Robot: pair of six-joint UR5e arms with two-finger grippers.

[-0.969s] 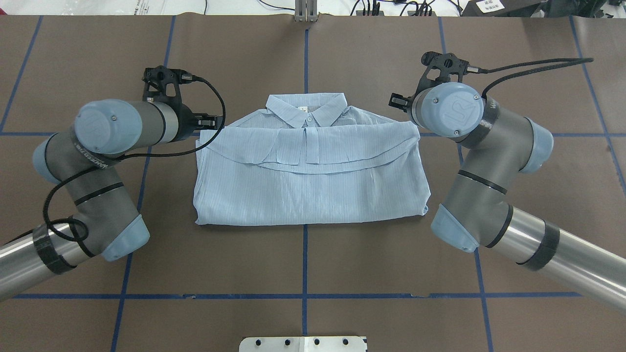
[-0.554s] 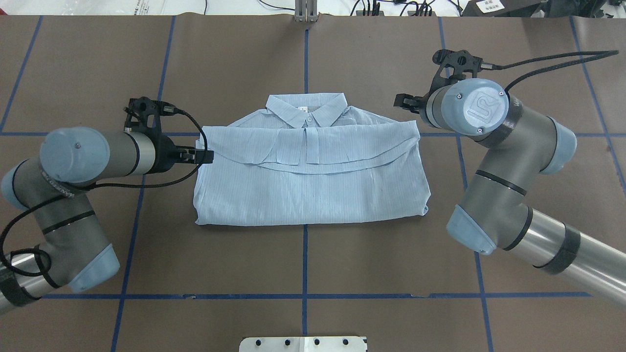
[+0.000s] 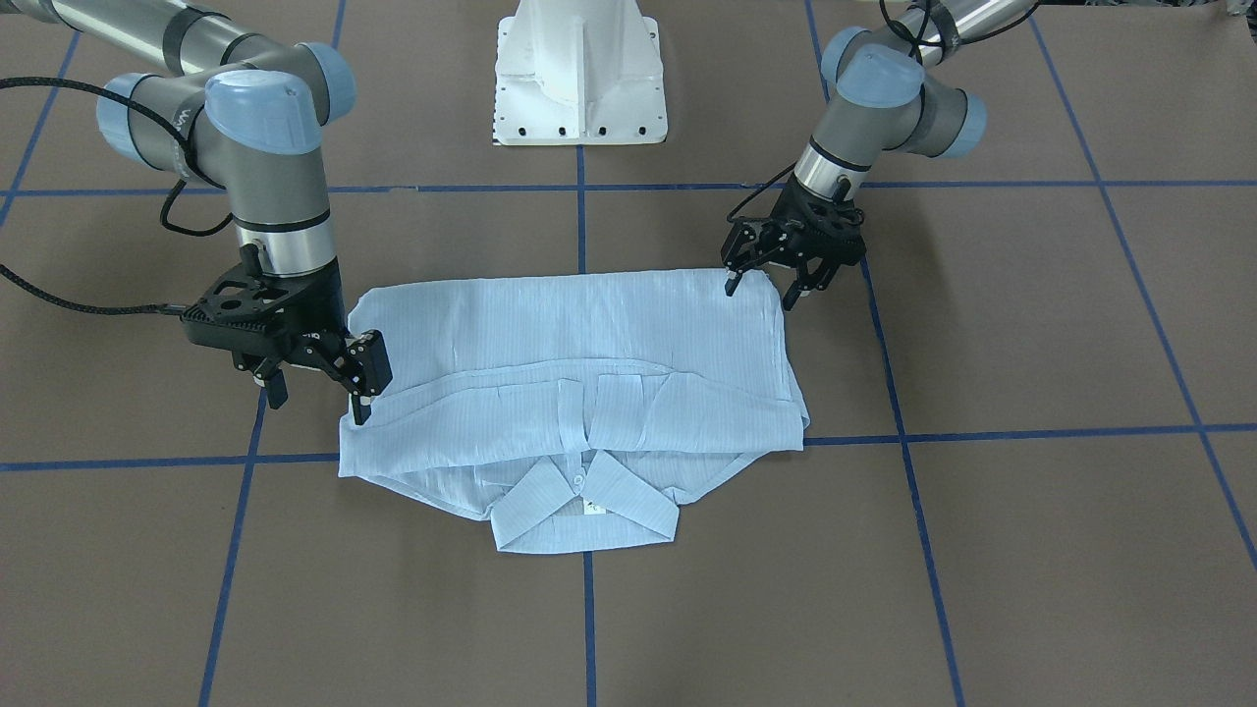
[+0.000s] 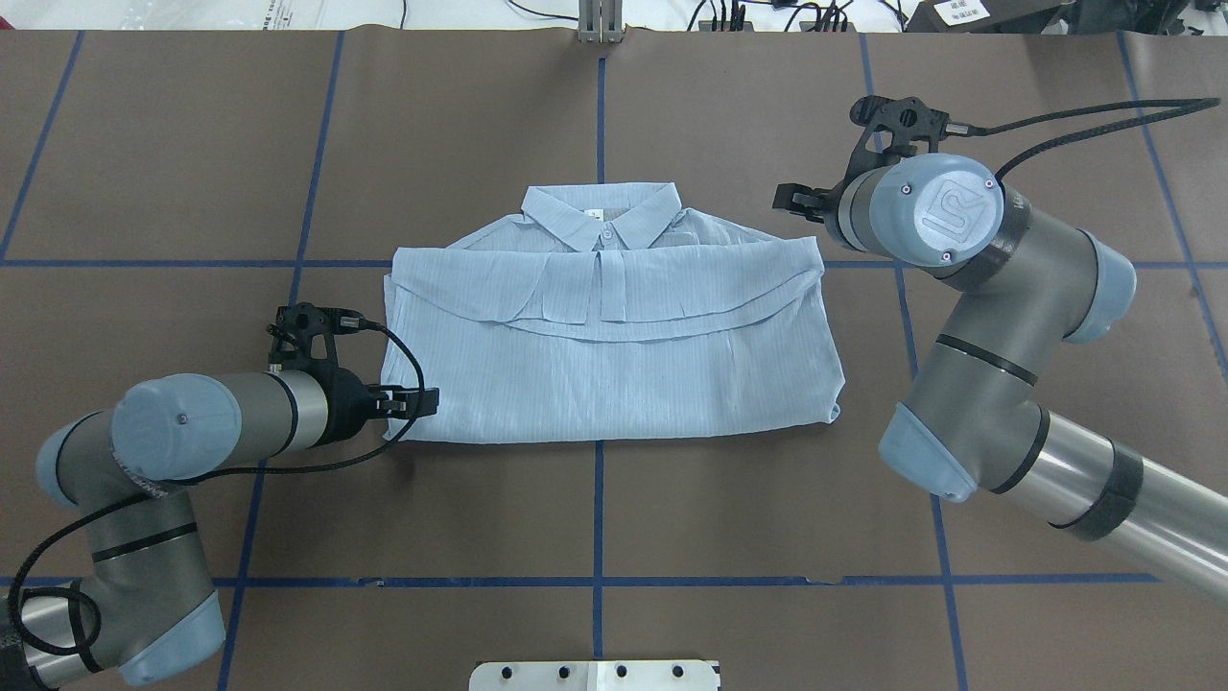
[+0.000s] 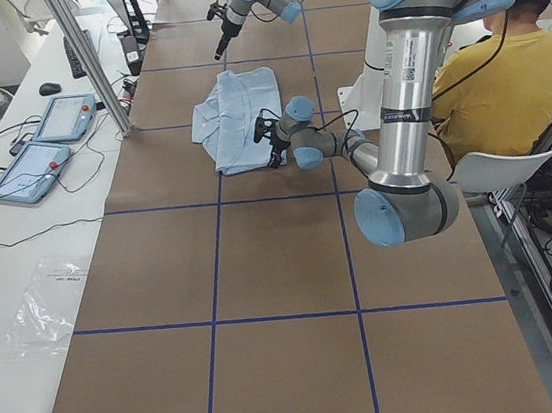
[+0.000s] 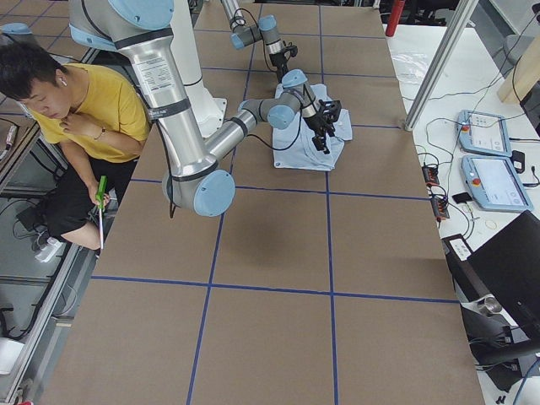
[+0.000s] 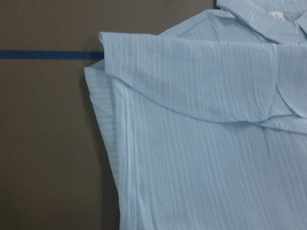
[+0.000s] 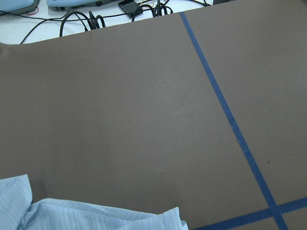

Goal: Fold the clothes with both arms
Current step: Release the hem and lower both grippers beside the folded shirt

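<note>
The pale-blue striped shirt (image 4: 614, 355) (image 3: 579, 344) lies folded at the table's centre, collar (image 4: 602, 216) away from the robot, sleeves tucked across the chest. My left gripper (image 4: 414, 403) (image 3: 758, 293) is open and low at the shirt's near-left corner, one fingertip (image 3: 730, 287) by the hem edge. The left wrist view holds the shirt's left side (image 7: 192, 134), part of the collar and some brown table. My right gripper (image 3: 316, 398) (image 4: 794, 200) hangs open by the far-right shoulder corner with nothing in it. Brown table and a strip of shirt (image 8: 96, 215) fill the right wrist view.
The white mounting base (image 3: 579, 79) stands at the robot's side of the brown table, which is crossed by blue tape lines (image 4: 597, 509). Cables run along the far edge (image 4: 767, 14). A seated person in yellow (image 5: 501, 68) (image 6: 84, 101) is beside the robot. Tablets (image 5: 46, 139) lie on the side bench.
My left arm has swept back toward the robot along the shirt's left edge, from the far-left shoulder to the near-left corner. The right arm drifted slightly outward, then held.
</note>
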